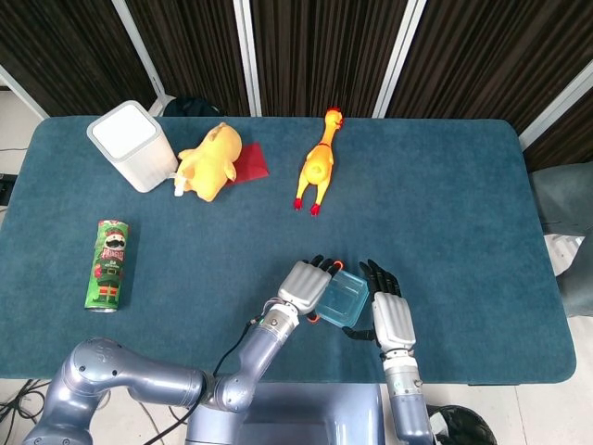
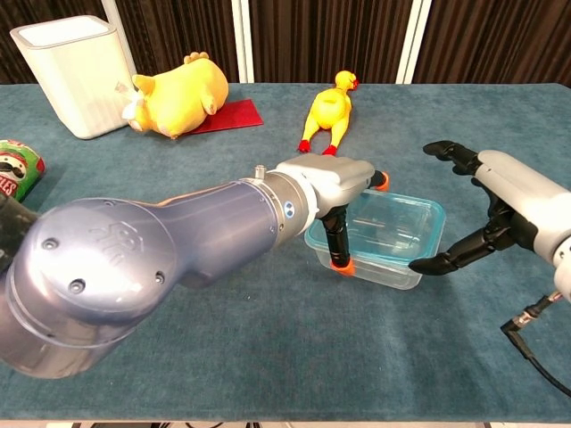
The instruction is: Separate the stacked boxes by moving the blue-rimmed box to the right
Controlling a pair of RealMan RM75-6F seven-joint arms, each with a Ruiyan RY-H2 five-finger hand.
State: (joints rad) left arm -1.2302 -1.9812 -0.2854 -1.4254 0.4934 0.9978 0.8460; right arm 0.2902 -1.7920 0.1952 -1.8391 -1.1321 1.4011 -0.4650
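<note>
A teal cloth-covered tabletop (image 1: 435,185) fills most of the frame, backed by dark curtains (image 1: 315,46) with white uprights. Low centre, the clear blue-rimmed plastic boxes (image 2: 385,234) sit stacked; the left hand (image 2: 335,189) clasps their left rim, while the right hand (image 2: 482,209) hangs just beside them, fingers spread, holding nothing.

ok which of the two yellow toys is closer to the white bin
The plump yellow plush, lying right beside the white bin and partly on the red cloth. The skinny rubber chicken lies farther right, near the table's middle.
</note>
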